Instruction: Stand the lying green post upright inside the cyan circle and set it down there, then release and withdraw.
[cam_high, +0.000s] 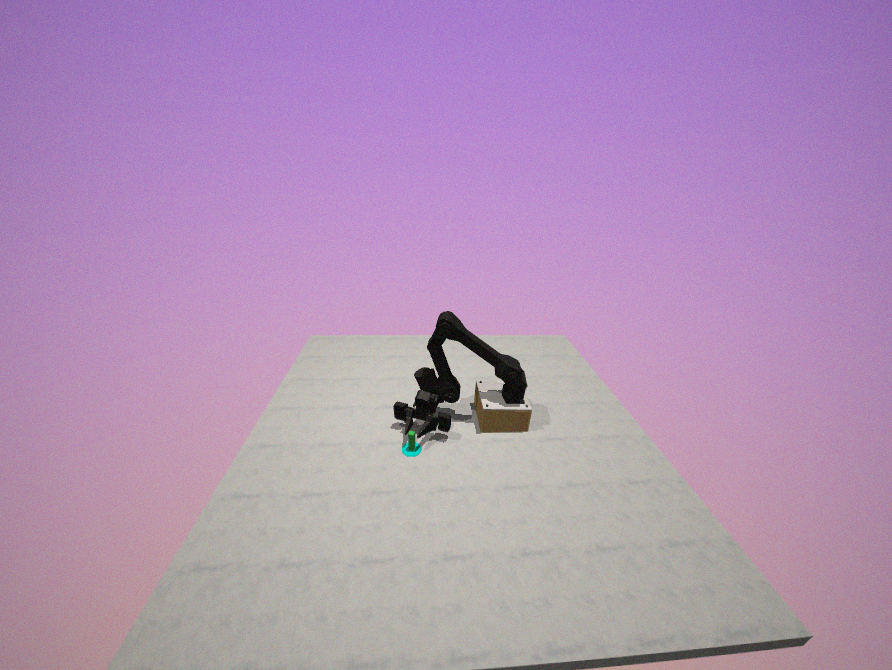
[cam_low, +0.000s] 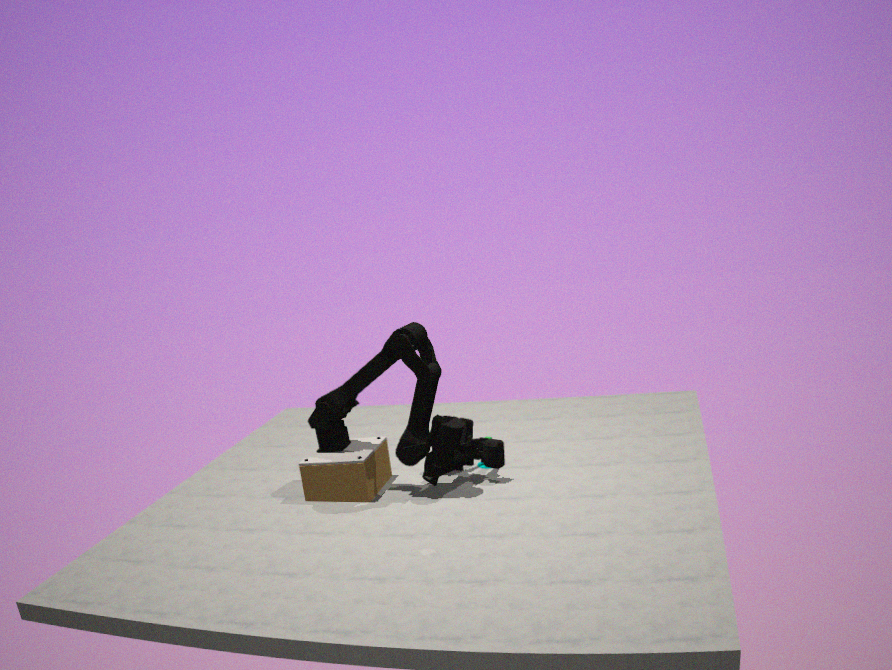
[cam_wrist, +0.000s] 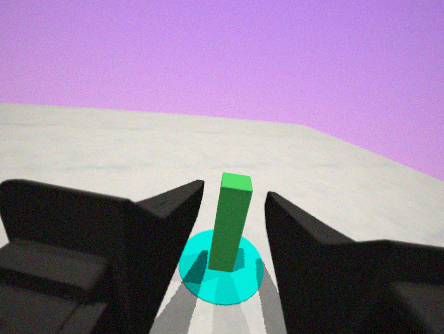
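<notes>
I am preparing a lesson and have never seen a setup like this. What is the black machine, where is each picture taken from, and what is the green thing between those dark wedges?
The black machine is a jointed robot arm bolted to a brown box on a grey table. Two pictures look at the table from opposite sides; the third comes from a camera on the arm's wrist. The dark wedges are the fingers of its gripper. Between them a green post stands upright on a cyan circle. The fingers stand apart from the post, so nothing is held.
</notes>
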